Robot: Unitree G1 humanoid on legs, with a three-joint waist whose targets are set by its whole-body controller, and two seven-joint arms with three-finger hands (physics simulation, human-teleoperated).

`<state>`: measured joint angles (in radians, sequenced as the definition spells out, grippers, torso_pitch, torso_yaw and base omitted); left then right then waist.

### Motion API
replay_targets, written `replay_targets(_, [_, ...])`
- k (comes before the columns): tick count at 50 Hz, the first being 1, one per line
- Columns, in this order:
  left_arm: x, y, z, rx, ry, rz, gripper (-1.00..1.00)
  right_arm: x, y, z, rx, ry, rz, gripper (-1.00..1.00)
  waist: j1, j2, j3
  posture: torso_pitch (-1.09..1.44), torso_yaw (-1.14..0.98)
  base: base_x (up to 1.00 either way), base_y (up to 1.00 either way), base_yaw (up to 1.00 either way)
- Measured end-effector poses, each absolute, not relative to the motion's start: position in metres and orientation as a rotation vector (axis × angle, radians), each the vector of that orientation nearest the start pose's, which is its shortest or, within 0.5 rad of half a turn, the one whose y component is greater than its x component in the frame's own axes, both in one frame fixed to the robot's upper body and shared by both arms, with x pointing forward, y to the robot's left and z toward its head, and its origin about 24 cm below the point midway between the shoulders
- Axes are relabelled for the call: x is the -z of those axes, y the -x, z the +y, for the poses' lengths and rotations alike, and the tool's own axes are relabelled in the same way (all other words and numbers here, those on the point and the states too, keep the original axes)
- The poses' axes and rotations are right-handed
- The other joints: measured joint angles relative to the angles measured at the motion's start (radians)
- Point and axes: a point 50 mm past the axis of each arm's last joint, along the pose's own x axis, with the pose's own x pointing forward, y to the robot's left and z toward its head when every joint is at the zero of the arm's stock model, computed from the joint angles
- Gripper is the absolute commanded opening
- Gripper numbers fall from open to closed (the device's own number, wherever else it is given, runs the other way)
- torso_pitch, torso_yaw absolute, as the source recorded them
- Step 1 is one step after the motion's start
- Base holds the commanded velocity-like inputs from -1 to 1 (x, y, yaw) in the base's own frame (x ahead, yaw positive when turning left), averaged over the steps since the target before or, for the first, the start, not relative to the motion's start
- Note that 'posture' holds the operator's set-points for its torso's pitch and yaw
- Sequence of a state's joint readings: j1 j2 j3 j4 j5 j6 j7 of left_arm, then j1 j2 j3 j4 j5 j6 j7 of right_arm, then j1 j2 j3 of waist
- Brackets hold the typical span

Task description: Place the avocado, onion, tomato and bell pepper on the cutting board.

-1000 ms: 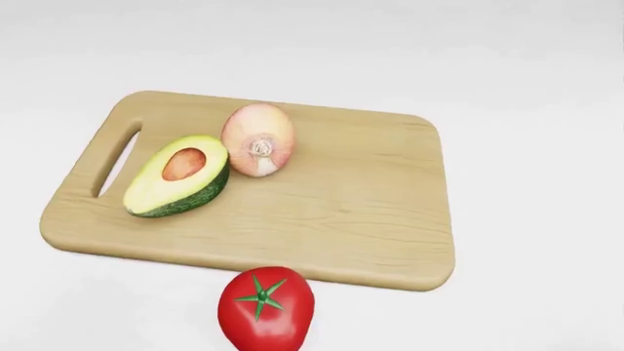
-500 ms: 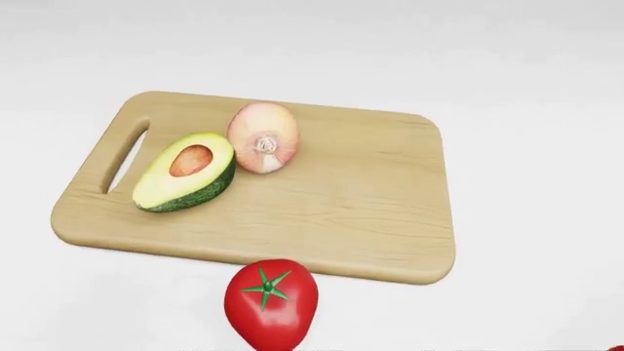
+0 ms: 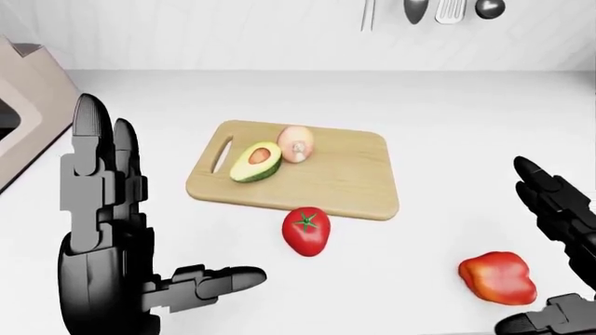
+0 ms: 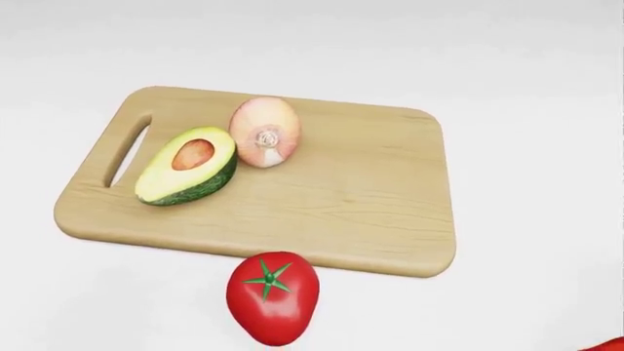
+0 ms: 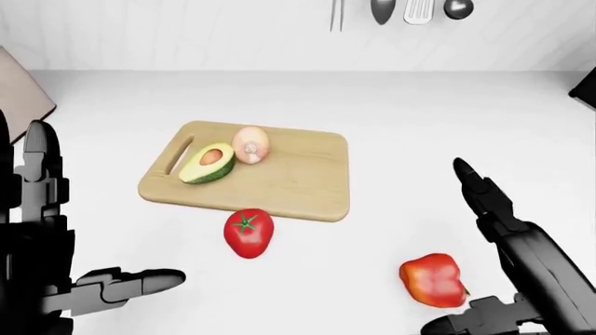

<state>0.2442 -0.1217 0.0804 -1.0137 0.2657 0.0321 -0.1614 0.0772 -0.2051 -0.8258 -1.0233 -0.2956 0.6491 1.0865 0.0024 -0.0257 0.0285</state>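
Black fingers of the left hand (image 3: 112,237) are spread wide, nothing being held. On the cutting board (image 4: 371,197), the avocado (image 4: 187,175) and onion (image 4: 264,131) are seen touching near its handle end, while the tomato (image 4: 273,296) lies on the counter (image 3: 447,125) just off its lower edge. Near the counter's lower right edge, the bell pepper (image 5: 433,279) is flanked by the splayed, empty right hand (image 5: 508,265).

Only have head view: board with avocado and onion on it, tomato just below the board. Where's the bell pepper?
Observer: The bell pepper lies off the cutting board, on the counter toward the right-eye view's lower right.
Operator: Hands? None in my view.
Observer: The right hand stands open, fingers spread around the pepper, not closed on it.
Operator: Left hand?
Observer: The left hand is open and holding nothing, at the left-eye view's lower left, apart from the tomato.
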Motion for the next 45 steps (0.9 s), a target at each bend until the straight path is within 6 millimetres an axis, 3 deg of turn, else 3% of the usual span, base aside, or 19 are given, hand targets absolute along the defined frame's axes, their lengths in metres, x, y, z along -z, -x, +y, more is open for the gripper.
replay_targets(15, [-0.204,-0.148,0.165,-0.151,-0.283,-0.690,1.00,-0.193,-0.139,-0.258,-0.056,0.634,0.042,1.00,0.000,0.001,-0.003,0.00,0.00,0.00,0.00,0.00])
replay_targets(28, [-0.205,-0.148,0.165,-0.151,-0.282,-0.690,1.00,-0.176,-0.138,-0.264,-0.041,0.605,0.079,1.00,-0.002,0.001,-0.006,0.00,0.00,0.00,0.00,0.00])
replay_targets(43, [-0.204,-0.147,0.165,-0.151,-0.282,-0.690,1.00,-0.169,-0.140,-0.263,-0.027,0.612,0.043,1.00,-0.002,-0.020,-0.019,0.00,0.00,0.00,0.00,0.00])
replay_targets(44, [-0.204,-0.147,0.165,-0.151,-0.282,-0.691,1.00,-0.169,-0.140,-0.263,-0.026,0.612,0.042,-0.69,-0.001,-0.021,-0.019,0.00,0.00,0.00,0.00,0.00])
replay_targets(45, [-0.204,-0.147,0.166,-0.153,-0.283,-0.690,1.00,-0.169,-0.138,-0.263,-0.039,0.611,0.047,-1.00,-0.003,-0.022,-0.019,0.00,0.00,0.00,0.00,0.00])
